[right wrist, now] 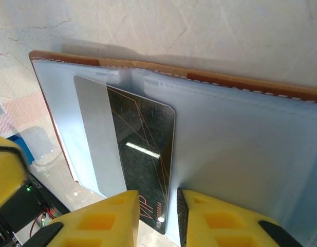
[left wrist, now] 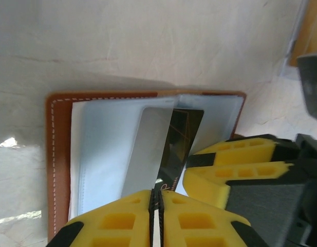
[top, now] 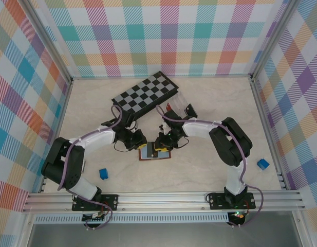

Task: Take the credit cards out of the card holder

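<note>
Card holder lies open on table between the grippers; black card askew, partly under its frosted pocket; left gripper fingers together at black card's end; right gripper fingers apart, straddling black card's end

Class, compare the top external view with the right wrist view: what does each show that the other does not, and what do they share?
Top external, not right wrist: the left arm and right arm whole, the chessboard behind them, the plaid walls. Right wrist, not top external: a black card with thin gold lines, partly under the holder's frosted pocket. Shared: the open card holder lying flat, the right gripper over it, jaws apart around the black card's end.
</note>
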Controlling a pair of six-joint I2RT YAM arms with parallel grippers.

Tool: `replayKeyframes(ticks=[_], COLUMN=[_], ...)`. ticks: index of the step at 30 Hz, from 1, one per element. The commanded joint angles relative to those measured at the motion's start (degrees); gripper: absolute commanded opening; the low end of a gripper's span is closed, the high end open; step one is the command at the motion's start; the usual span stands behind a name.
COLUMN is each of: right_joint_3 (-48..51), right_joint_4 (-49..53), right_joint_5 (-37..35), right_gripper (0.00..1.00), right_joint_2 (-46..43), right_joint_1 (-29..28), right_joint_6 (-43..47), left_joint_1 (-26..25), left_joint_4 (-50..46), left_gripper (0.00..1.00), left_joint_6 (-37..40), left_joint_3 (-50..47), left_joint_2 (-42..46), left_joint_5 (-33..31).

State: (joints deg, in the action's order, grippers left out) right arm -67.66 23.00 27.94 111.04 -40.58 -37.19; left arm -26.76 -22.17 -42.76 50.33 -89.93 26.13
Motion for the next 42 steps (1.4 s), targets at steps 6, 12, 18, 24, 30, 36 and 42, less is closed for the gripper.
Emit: replayKeyframes(ticks=[6, 12, 18, 24, 30, 36, 42], right_joint_3=[-1.47, -1.6, -1.86, -1.43, -1.25, 0.67, 1.83], right_joint_4=[1.48, 0.51, -0.31, -2.48, -5.16, -9.21, -9.59], right_joint_5=[0.85, 1.8, 2.45, 3.74, 5.51, 6.06, 4.65], right_gripper=[0.32, 0.32, 0.3, 0.29, 0.25, 0.21, 0.15], right_joint_2=[1.61, 1.8, 2.15, 2.25, 3.09, 2.44, 1.22], right_joint_1=[0.21, 0.24, 0.24, 0.25, 0.25, 0.32, 0.41], right_joint_6=[-0.27, -0.85, -1.13, -1.94, -2.87, -4.84, -5.36], left_joint_1=[-0.74, -0.68, -0.7, -0.8, -0.8, -0.75, -0.78], left_joint_4=[2.3, 0.92, 0.45, 0.63, 0.6, 0.5, 0.38], left_gripper=[0.07, 0.05, 0.05, 0.04, 0.04, 0.04, 0.04], left_joint_6=[-2.04, -2.14, -1.78, -1.73, -1.67, -1.65, -1.81], left_joint_3=[-0.34, -1.75, -3.11, -3.74, -4.1, -4.48, -4.4], left_joint_2=[-4.63, -5.51, -6.28, -7.19, -7.14, -6.84, -6.3], left_joint_5=[0.93, -1.11, -2.31, -2.58, -2.75, -3.06, -3.1])
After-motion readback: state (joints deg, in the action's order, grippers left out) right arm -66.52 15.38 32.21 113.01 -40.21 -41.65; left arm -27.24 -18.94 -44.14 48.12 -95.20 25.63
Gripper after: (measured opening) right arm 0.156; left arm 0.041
